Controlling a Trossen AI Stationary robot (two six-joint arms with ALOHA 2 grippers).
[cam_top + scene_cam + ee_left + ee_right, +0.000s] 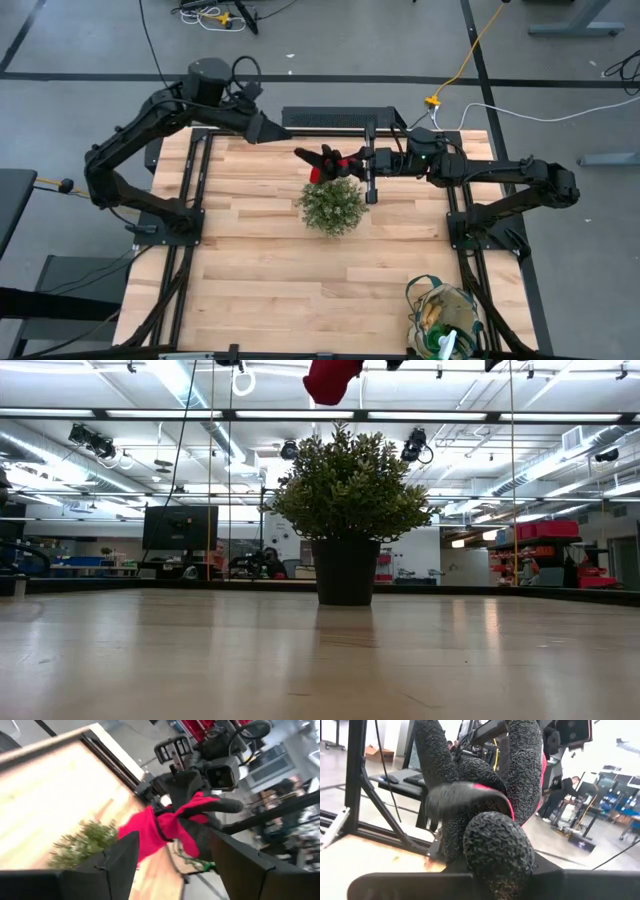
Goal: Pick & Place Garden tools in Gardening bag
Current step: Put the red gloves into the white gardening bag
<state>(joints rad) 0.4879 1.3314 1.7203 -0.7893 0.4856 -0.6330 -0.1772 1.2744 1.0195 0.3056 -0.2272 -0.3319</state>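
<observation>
The room behind is a bright workshop. My table (260, 250) is pale wood — plant (333, 206) mid-table, gardening bag (445, 318) at one corner. My right jaws (345, 160) grip the red glove (325, 168) above the plant; my left jaws (288, 136) gape nearby.

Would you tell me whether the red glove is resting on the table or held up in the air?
In the air: the right gripper holds the red glove above the plant; the low view shows it hanging over the foliage.

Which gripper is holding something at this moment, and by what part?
The right gripper is shut on the red glove, pinching its dark textured finger end above the plant. The left gripper is open and holds nothing.
</observation>
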